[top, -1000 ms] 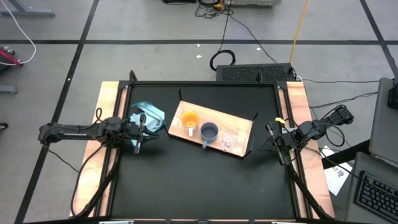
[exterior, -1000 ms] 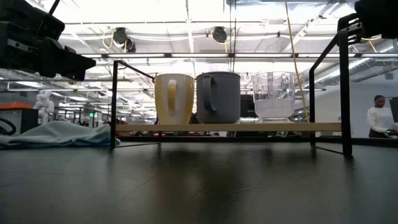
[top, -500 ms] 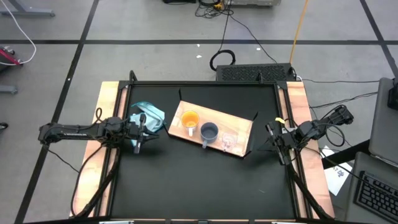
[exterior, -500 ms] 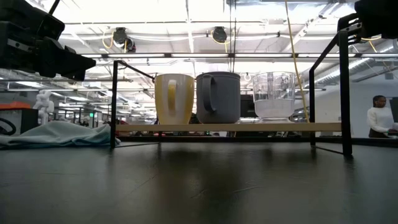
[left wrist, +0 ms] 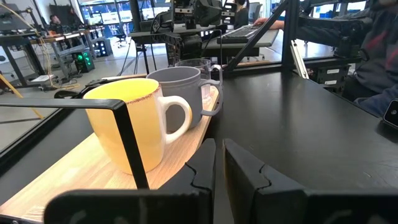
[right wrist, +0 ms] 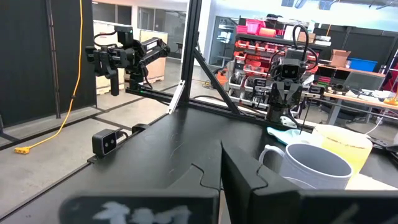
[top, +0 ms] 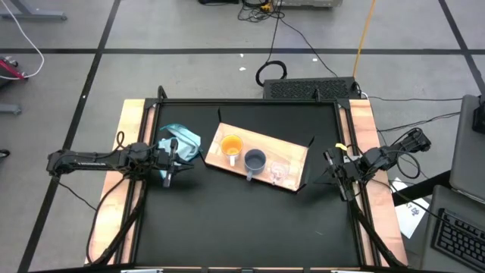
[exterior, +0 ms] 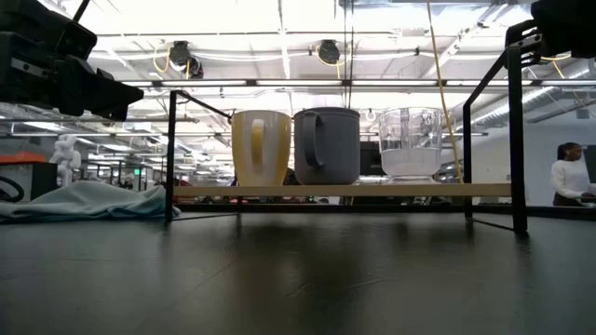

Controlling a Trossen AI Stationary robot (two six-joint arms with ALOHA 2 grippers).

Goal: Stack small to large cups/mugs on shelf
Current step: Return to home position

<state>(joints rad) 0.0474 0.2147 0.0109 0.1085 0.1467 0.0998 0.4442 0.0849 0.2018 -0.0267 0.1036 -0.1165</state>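
The shelf (top: 292, 155) is a light-wood board on dark brackets, standing mid-table. On it, in a row, stand a yellow mug (top: 231, 145), a blue-grey mug (top: 255, 160) and a clear cup (top: 280, 168), each upright on its base; the low view shows the yellow mug (exterior: 261, 147), the blue-grey mug (exterior: 326, 145) and the clear cup (exterior: 410, 142) side by side. My left gripper (top: 179, 154) hovers left of the shelf, level, shut on nothing; its own wrist view shows the left gripper (left wrist: 219, 168) pointing at the mugs. My right gripper (top: 330, 161) hovers right of the shelf, shut and empty.
A teal-blue cloth (top: 183, 138) lies crumpled on the table between the left gripper and the shelf's far left corner. The shelf's dark bracket posts (exterior: 171, 154) rise at its ends. Wooden rails (top: 130, 129) border the black tabletop (top: 242, 220). A person (exterior: 568, 177) is in the room beyond.
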